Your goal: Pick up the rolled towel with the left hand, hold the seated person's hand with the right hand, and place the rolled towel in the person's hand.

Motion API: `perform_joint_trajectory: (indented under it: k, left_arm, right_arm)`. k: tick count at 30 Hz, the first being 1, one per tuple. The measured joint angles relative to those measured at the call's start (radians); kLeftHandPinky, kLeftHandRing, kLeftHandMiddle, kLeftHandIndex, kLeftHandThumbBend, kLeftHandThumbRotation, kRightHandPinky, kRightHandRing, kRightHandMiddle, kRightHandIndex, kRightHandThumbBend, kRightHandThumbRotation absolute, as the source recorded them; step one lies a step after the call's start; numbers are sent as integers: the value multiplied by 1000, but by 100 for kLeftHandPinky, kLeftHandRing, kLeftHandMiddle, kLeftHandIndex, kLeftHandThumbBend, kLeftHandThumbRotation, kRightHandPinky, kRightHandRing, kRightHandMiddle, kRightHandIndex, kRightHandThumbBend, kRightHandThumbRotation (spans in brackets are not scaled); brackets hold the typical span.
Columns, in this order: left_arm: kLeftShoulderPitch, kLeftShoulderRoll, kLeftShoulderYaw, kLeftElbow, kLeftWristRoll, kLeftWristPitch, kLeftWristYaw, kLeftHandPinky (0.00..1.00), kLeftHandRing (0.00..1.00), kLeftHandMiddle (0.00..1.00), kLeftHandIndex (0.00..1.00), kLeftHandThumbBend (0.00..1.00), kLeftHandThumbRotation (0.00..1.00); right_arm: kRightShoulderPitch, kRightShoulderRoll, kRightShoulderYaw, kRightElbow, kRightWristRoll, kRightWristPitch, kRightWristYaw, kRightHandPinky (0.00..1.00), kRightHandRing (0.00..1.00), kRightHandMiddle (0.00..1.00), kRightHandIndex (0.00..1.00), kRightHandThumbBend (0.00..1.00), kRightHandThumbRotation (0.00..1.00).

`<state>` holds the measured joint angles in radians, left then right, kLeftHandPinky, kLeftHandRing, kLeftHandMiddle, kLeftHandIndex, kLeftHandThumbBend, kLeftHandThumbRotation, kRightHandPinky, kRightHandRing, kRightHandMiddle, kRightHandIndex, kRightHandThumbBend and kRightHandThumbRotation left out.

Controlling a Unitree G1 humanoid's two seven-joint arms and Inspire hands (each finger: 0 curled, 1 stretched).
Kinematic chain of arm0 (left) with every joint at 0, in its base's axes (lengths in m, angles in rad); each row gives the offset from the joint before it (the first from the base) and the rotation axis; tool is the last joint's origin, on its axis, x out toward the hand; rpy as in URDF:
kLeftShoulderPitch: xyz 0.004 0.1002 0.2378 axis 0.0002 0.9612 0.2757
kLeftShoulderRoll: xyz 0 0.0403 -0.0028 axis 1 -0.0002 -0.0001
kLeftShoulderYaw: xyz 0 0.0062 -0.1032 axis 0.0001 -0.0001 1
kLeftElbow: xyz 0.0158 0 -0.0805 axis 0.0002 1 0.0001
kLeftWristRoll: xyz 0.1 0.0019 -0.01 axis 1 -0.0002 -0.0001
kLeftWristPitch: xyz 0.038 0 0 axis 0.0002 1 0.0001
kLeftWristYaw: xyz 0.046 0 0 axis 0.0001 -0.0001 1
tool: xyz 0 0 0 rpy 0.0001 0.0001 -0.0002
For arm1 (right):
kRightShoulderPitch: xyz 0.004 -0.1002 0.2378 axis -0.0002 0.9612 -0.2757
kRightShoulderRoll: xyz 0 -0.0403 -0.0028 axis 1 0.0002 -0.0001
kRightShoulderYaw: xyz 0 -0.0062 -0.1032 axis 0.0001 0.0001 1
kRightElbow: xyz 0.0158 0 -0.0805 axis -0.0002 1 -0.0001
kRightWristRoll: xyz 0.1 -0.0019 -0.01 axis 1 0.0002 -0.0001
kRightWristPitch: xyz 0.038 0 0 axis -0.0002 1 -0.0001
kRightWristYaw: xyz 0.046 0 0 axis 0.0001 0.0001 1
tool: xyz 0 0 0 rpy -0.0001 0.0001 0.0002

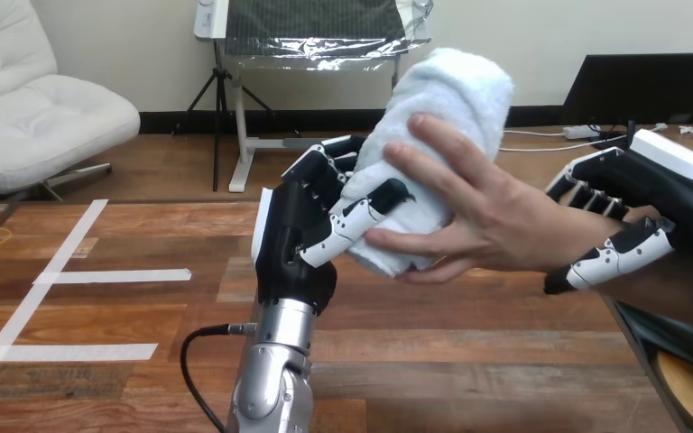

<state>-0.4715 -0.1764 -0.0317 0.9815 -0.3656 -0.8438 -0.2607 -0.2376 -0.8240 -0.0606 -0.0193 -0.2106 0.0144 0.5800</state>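
Found the rolled towel (456,90) upright and raised at mid-view, gripped low down by the left robot hand (302,230), with fingers wrapped round the far side and thumb pressed across the near face. Rated the pick-up as done. Found the person's hand (487,212) reaching in from the view's right, laid against the towel's near side with fingers spread over it and thumb low along the bottom end; in contact, though not seen to bear the load alone. Noted the right robot hand (677,185) at the person's wrist (570,230), fingers curled over the top and thumb hooked underneath, clasped on the wrist rather than on the palm. Rated the holding step as met in substance. Rated the hand-over as under way but unfinished: towel touching both the left robot hand and the person's hand at once. Outstanding, by judgement: settling of the towel fully into the person's grasp, opening of the left robot hand's fingers, and withdrawal clear of the towel. Flagged one risk: slip or tipping of the tall roll on early release, given the grip near the bottom only. Unable to confirm firmness of the person's hold.
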Motion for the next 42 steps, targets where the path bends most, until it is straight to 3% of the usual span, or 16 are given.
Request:
perform_joint_trajectory:
  k: [8,18,25,31,34,37,42]
  left_arm:
    - [0,0,5,-4,-60,14,-75,53,61,67,69,98,71]
    - [0,0,8,-4,-80,15,-118,53,62,69,71,98,90]
    - [0,0,9,-4,-101,16,-144,53,63,70,71,97,98]
    - [0,0,12,-4,-113,18,-157,54,65,71,71,98,100]
    - [0,0,12,-4,-118,22,-162,55,66,72,71,99,100]
    - [0,0,12,-4,-117,27,-162,60,70,74,72,98,100]
    - [0,0,10,-4,-82,16,-128,67,74,76,73,96,100]
  right_arm:
    - [0,-1,0,0,-1,-10,0,58,68,71,75,86,23]
    - [2,-1,1,2,-3,-11,-2,62,71,73,77,86,25]
    - [4,-1,1,4,-3,-11,-2,63,72,75,80,87,29]
    - [5,-1,1,6,0,-13,-1,65,75,79,83,90,40]
    - [7,-1,1,7,3,-18,-1,66,77,81,84,94,50]
    - [11,0,1,13,12,-40,-1,67,79,83,86,99,66]
    - [18,2,0,17,19,-63,-5,67,81,85,87,100,77]
